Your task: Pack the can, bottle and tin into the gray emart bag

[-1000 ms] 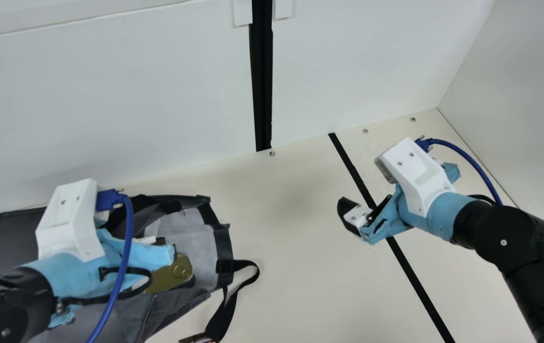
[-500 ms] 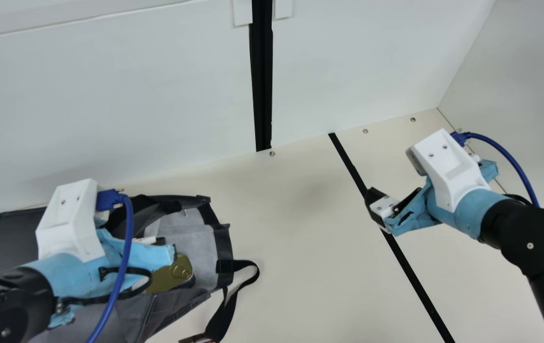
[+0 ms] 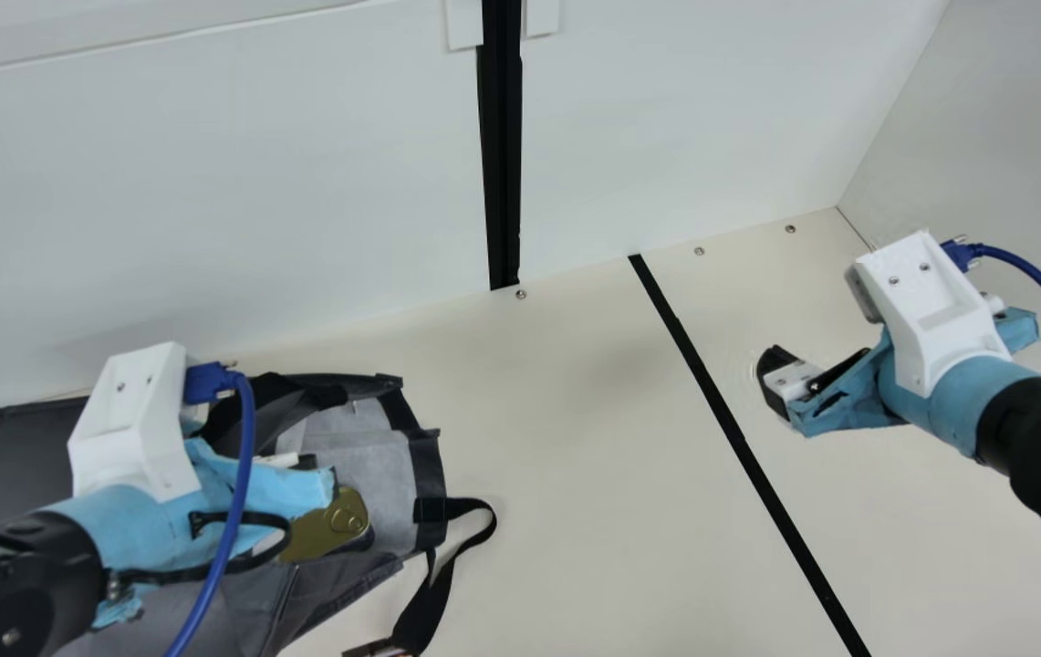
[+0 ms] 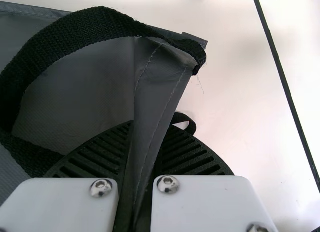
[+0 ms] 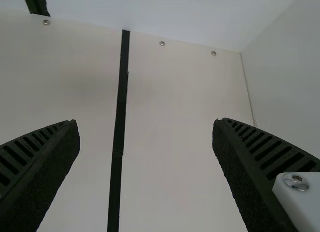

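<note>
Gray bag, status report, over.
Left gripper shut on gray bag. Right gripper open above table. Tin in the bag, partly hidden by left arm in main view.

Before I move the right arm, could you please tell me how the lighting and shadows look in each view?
Main view: soft light, with a faint diffuse shadow on the cream table; left wrist view: the table very bright, small glints on the screw heads; right wrist view: dimmer overall, ribbed fingers dark against the paler table.

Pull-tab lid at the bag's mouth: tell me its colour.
The pull-tab lid is gold; it shows best in the main view.
</note>
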